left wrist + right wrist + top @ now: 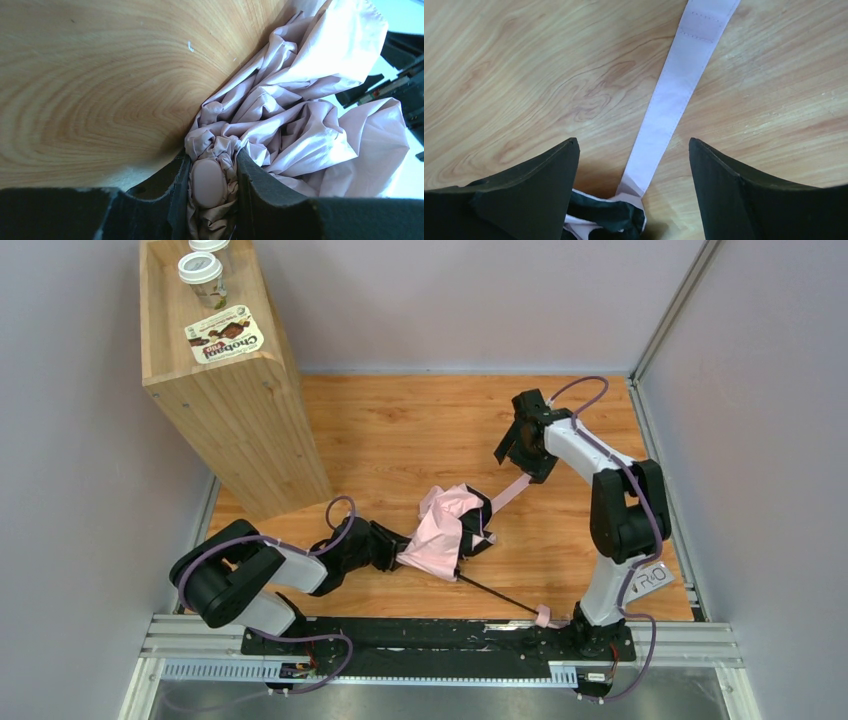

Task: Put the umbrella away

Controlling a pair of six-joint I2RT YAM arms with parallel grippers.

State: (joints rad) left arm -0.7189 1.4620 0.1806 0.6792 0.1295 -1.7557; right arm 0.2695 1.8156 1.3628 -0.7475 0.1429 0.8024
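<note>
The umbrella (441, 528) is a crumpled pale pink bundle in the middle of the wooden table. Its thin black shaft (497, 595) runs toward the front right and ends in a small pink piece (543, 617). My left gripper (400, 546) is shut on the bundle's left end; in the left wrist view the jaws (212, 156) pinch pink fabric and an oval pink cap (209, 182). The pink strap (510, 490) stretches from the bundle to the back right. My right gripper (522, 452) is open above it, and the strap (674, 100) lies flat between the fingers (633, 143).
A tall wooden box (235, 410) stands at the back left with two lidded cups (203, 272) and a Chobani packet (225, 340) on top. Grey walls close in on both sides. A metal rail (440, 645) runs along the near edge.
</note>
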